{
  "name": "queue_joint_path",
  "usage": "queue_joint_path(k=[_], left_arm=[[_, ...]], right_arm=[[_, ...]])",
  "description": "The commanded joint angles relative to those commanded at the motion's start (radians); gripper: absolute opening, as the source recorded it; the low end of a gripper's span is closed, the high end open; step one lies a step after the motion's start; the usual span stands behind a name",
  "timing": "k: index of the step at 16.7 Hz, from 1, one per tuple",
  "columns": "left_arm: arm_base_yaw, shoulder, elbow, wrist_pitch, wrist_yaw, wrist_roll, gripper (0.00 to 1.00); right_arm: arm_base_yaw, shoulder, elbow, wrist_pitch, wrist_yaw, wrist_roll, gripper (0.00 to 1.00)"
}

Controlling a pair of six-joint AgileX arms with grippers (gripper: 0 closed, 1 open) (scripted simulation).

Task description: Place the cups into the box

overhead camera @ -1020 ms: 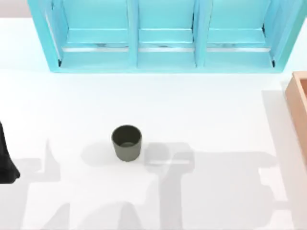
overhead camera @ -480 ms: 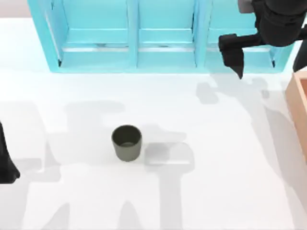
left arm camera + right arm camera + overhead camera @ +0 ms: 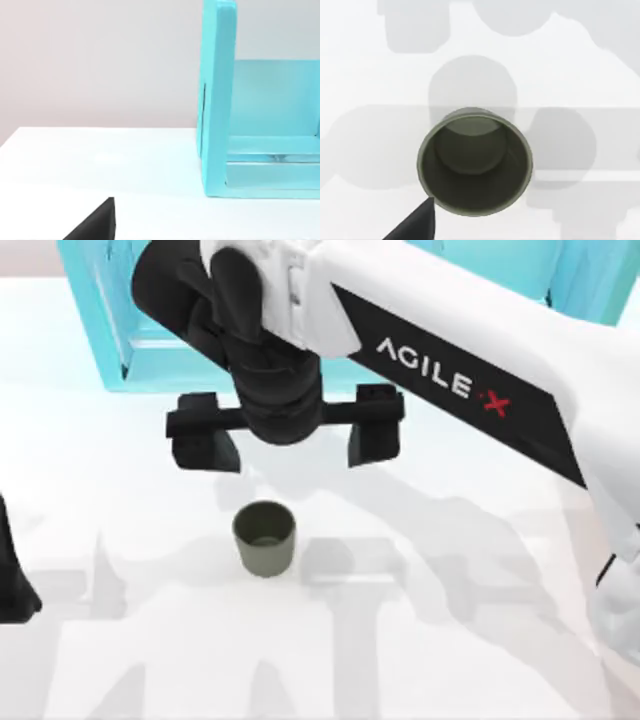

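Swinging in from the table's far right corner, where it was half a second ago, the right arm now reaches across the middle of the top view, its right gripper (image 3: pixel 288 445) hanging above the table just behind the olive-grey cup (image 3: pixel 265 537), with its two black fingers (image 3: pixel 205 435) spread wide apart, wider than the cup. One cup can be counted: it stands upright and alone on the white table (image 3: pixel 150 660), open mouth up, in the same spot as before; from the right wrist view its round rim and empty inside (image 3: pixel 475 162) sit almost straight below the camera. One cyan shelf unit (image 3: pixel 100 330) stands at the far edge of the table, most of it covered by the white arm; the left wrist view shows its end wall (image 3: pixel 217 100) and one bay, with a plain pale wall behind the table. Soft grey shadows of the arms lie across the tabletop. At the top view's left edge, a dark piece of the left arm (image 3: pixel 12 575) is cut off, and I cannot tell how its fingers stand.
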Motion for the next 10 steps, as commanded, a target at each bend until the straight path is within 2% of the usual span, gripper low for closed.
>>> queue_joint_path(k=[4,10], left_arm=[[0.000,0.000,0.000,0.000,0.000,0.000,1.00],[0.000,0.000,0.000,0.000,0.000,0.000,1.00]], right_arm=[[0.101,0.081,0.086,0.025,0.022,0.123,1.00],[0.113,0.090,0.096,0.028,0.023,0.140,1.00]])
